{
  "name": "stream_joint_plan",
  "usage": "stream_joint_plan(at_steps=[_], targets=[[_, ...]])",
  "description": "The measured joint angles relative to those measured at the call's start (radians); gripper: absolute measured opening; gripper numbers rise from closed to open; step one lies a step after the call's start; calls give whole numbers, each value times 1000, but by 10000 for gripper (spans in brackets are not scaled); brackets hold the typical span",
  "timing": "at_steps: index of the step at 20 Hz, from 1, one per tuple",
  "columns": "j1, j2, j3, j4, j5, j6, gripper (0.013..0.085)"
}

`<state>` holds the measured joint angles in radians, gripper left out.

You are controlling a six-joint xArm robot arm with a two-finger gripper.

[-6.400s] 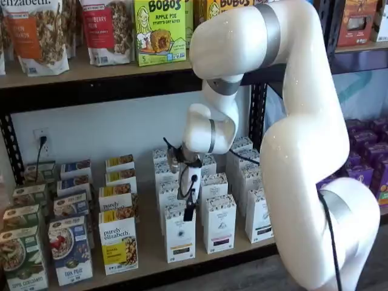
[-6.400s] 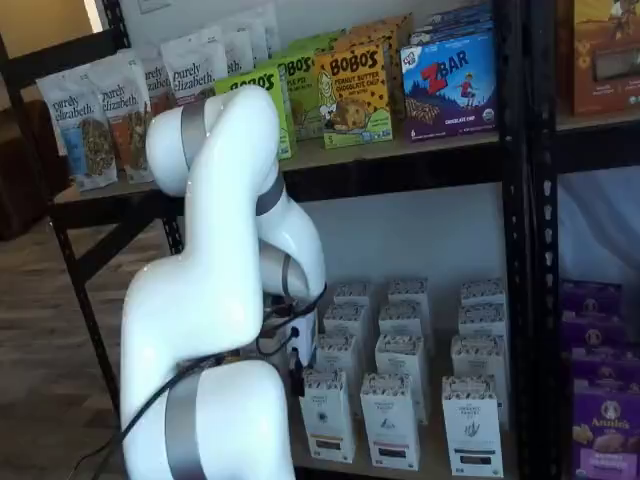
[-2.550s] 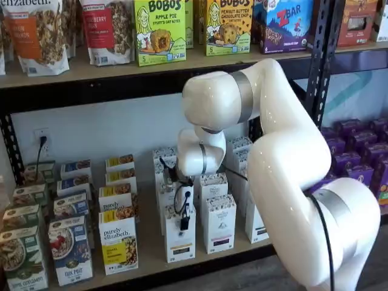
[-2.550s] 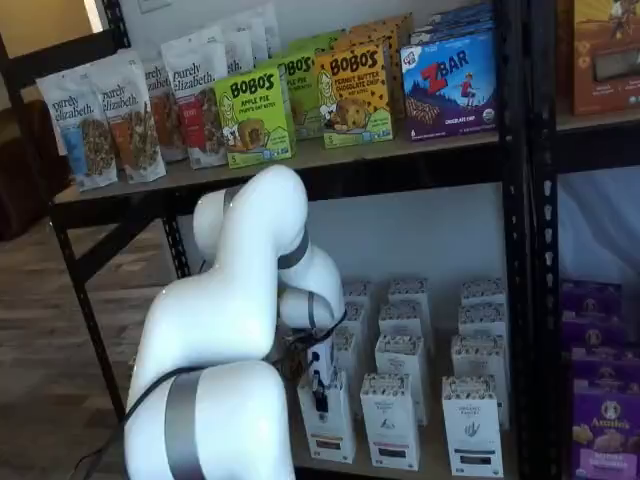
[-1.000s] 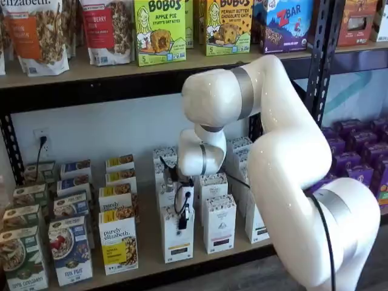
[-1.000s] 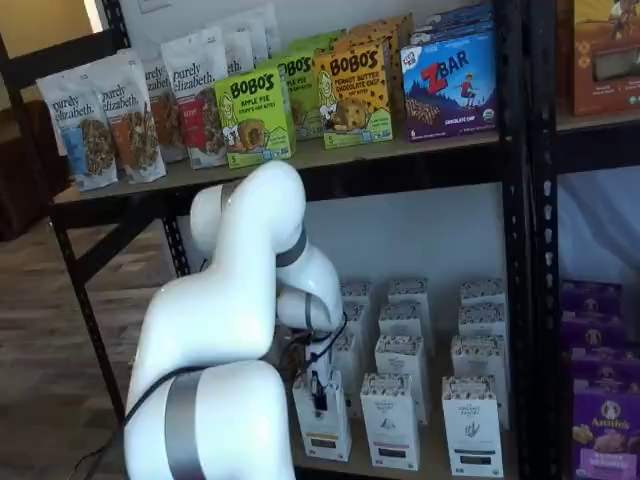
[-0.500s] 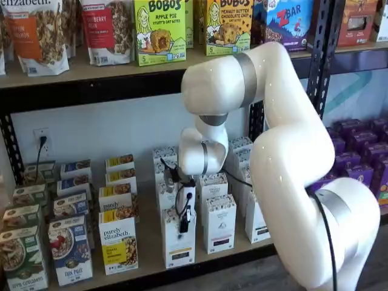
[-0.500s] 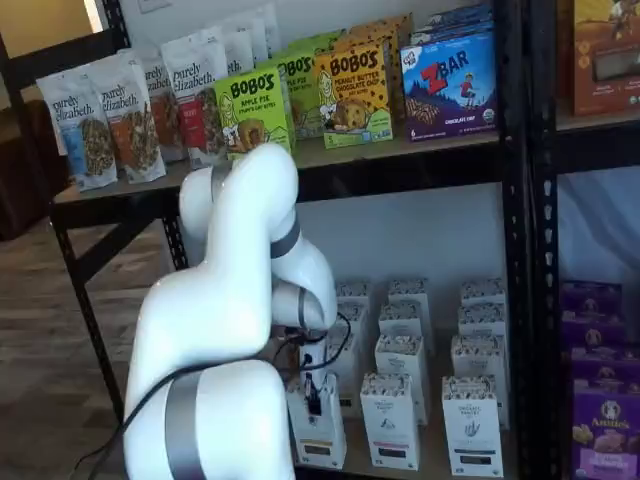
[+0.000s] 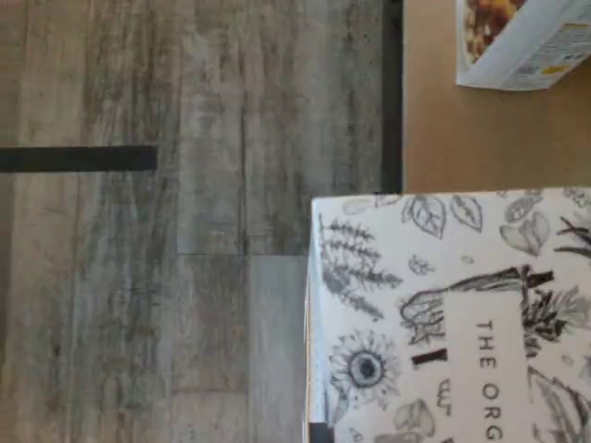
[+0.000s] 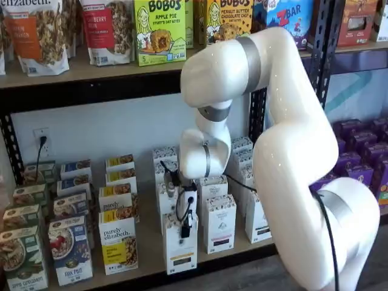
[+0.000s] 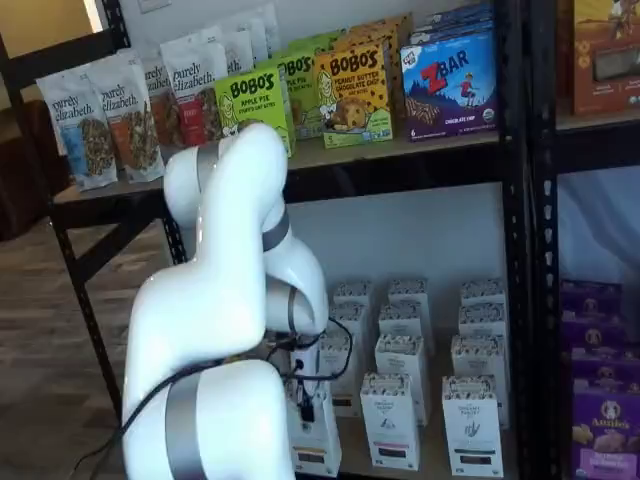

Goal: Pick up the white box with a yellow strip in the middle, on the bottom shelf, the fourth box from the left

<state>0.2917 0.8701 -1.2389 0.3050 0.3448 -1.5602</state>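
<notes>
The gripper [image 10: 185, 229] is clamped on the top of the white box [image 10: 180, 247], a tall narrow carton with a short yellow-and-dark strip low on its face. The box stands at the front edge of the bottom shelf [image 10: 148, 257], forward of its row. The fingers [image 10: 187, 225] are black, with a black cable looped beside them; the arm [image 10: 291, 151] is glossy white with grey joint bands.

In both shelf views the shelf is a light tan board with black metal uprights. One shelf view also shows the "purely elizabeth" box [image 10: 117, 242] with its yellow label just left of the held carton, and a pink-strip carton [image 10: 219, 223] on the other side. In the other shelf view the arm leaves the black fingers in sight, and the box's [image 11: 316, 440] front shows below them.

The wrist view alone shows the carton top [image 9: 452, 318]: white card with black line-drawn leaves and a sunflower, and part lettering. It overhangs grey wood-grain floor [image 9: 185, 231], with tan board [image 9: 462, 129] beside it.
</notes>
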Motion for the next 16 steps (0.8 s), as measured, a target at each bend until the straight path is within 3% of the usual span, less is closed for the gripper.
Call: stream_joint_plan(at_steps=[10,12,16], targets=[[32,-141,210,33,-50,-6,450],[33,-173,250,7,-45,19,450],[42,-223,318,0,-69,32,450]])
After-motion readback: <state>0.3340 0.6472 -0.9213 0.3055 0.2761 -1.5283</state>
